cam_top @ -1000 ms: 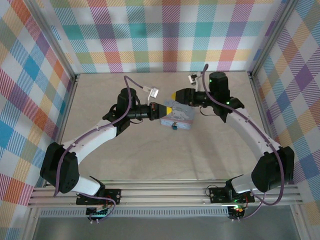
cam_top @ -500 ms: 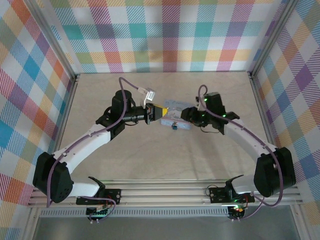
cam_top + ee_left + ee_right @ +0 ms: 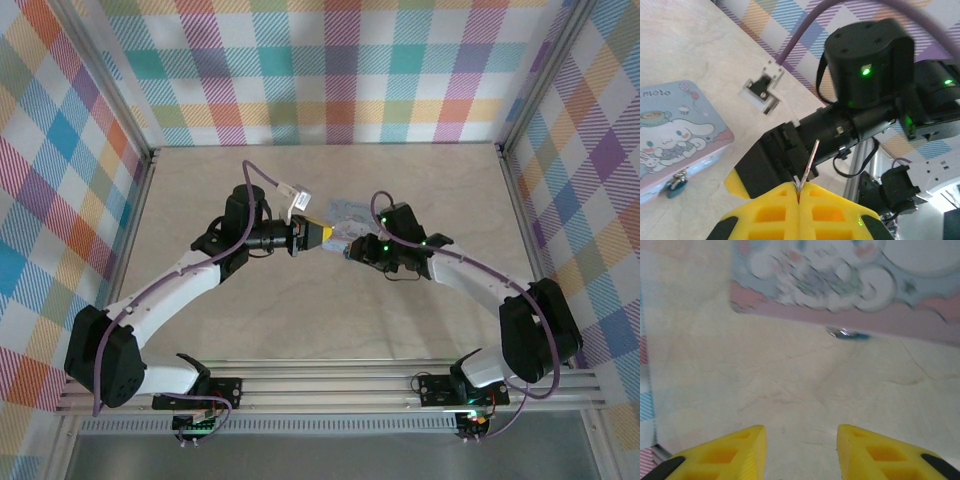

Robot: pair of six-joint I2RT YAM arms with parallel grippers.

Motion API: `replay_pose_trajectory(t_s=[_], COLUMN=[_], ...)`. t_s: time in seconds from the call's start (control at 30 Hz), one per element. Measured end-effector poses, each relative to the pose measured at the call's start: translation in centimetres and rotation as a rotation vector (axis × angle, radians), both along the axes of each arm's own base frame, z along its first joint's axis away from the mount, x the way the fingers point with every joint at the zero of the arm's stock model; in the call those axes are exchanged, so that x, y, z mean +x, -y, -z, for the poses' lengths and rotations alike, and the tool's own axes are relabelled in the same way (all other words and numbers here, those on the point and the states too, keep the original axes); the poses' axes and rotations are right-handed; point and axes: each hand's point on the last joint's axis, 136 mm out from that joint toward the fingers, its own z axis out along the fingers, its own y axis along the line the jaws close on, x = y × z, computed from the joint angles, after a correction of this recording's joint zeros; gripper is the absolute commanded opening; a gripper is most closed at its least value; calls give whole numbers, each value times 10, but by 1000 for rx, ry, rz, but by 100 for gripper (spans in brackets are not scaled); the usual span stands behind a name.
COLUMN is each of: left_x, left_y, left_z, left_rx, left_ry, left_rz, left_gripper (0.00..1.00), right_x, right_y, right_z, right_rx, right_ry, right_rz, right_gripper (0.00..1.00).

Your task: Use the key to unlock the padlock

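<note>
I'm counting 2 arms working over 1 bench (image 3: 300,320): the L arm (image 3: 170,285) & the R arm (image 3: 470,275). Each arm is carrying 1 tool, so that's making 2 tools: the L tool (image 3: 799,192) & the R tool (image 3: 800,440). Each tool is showing 2 yellow fingers (image 3: 730,450), so 4 in all. For the smaller stuff I'm tallying 1 tin (image 3: 670,135), pale blue w/ cartoon print; 1 padlock (image 3: 675,186), tiny & teal; 1 key (image 3: 809,162), thin metal. So I'm getting 3 small items total, 1 of each kind, no duplicates.
</note>
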Motion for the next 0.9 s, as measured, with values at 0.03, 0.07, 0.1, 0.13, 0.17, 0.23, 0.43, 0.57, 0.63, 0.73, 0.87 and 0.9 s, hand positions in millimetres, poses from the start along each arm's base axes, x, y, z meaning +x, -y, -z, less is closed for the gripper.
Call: replay_pose_trajectory(t_s=[0.03, 0.07, 0.1, 0.13, 0.17, 0.23, 0.43, 0.57, 0.63, 0.73, 0.87, 0.9], left_x=[-3, -4, -5, -7, -8, -9, -4, 2, 7, 15, 23, 24], left_y=[1, 1, 3, 5, 5, 6, 0, -7, -10, -15, -22, -24], left_z=[3, 4, 5, 7, 9, 12, 14, 19, 23, 32, 51, 56], left_rx=[-7, -14, -22, -27, -28, -31, -31, -14, -1, 20, 51, 59], left_ry=[-17, -30, -41, -53, -65, -85, -105, -125, -133, -154, -196, -207], left_rz=[16, 30, 48, 63, 74, 89, 72, 36, 11, -36, -99, -114], left_gripper=[0, 0, 0, 0, 0, 0, 0, 0, 0, 0, 0, 0], right_x=[-5, -9, -12, -14, -14, -13, -18, -10, 1, 21, 40, 44], right_y=[3, 5, 7, 8, 8, 4, -10, -16, -18, -20, -21, -21], right_z=[8, 15, 20, 23, 25, 27, 57, 66, 63, 51, 41, 41], right_rx=[-16, -30, -43, -52, -59, -63, -117, -155, -170, -189, -219, -230], right_ry=[-17, -32, -41, -45, -45, -42, -79, -79, -54, 5, 64, 75], right_rz=[6, 11, 17, 21, 25, 27, 0, 4, 20, 52, 80, 84], right_gripper=[41, 41, 41, 41, 41, 41, 43, 43, 43, 43, 44, 44])
